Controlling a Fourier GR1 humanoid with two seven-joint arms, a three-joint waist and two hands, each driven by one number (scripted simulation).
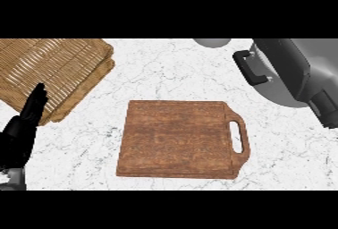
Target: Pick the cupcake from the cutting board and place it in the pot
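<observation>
- The cutting board (179,137) is lying bare mid-worktop; no cupcake is showing anywhere.
- The right forearm (300,71) is covering the pot (260,74) at the far right corner; its hand's state cannot be told.
- The left hand (23,127) is resting released at the left edge.
- Judging so, placement is probably underway or done.

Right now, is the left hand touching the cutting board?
Apart. In the head view the left hand stands at the left edge, with bare marble counter plainly between it and the cutting board.
</observation>
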